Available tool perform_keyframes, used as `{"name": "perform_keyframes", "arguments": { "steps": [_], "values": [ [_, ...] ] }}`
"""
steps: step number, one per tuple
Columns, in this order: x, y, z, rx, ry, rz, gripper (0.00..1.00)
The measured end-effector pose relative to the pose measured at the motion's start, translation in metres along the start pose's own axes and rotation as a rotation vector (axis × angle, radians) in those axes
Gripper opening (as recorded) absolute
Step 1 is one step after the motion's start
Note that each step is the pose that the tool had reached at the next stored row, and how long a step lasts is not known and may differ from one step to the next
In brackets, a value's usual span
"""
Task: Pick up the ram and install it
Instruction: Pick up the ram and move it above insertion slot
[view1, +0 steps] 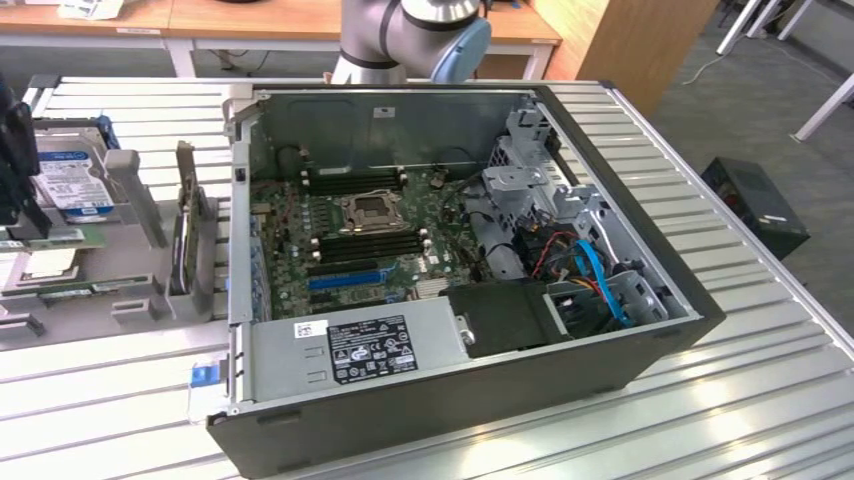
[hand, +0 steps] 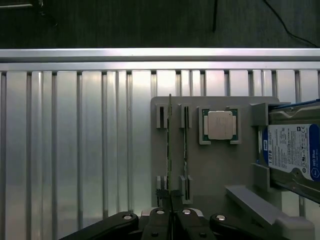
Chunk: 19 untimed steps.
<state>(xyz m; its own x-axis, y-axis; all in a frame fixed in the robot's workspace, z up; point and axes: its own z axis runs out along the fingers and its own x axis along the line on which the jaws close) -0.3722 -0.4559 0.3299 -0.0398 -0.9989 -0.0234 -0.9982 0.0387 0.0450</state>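
Wrist view. Inspector A: State the position of the ram.

Inspector B: It is held on edge in the hand, above the grey holder, which lies on the ribbed metal surface. A second stick stands in a slot, between the ram and a processor. A hard drive with a blue-white label sits beyond the processor, at the holder's edge.

Inspector A: Condition of the hand?

Inspector B: It is in line with the ram, with its fingers drawn together on the board's thin upper edge. The ram is lifted clear of its slot.

Inspector A: And the exterior view?

Inspector B: An open computer case lies on its side on the surface, with the motherboard exposed. The holder stands just beside the case, on the exterior view's left. The arm rises behind the case.
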Motion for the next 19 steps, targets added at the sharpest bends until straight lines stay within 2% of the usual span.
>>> {"name": "perform_keyframes", "arguments": {
  "steps": [9, 19],
  "values": [
    [-0.001, 0.0005, -0.0252, 0.0, 0.0, 0.0, 0.12],
    [-0.001, 0.0011, -0.047, 0.0, 0.0, -0.001, 0.12]
  ]
}}
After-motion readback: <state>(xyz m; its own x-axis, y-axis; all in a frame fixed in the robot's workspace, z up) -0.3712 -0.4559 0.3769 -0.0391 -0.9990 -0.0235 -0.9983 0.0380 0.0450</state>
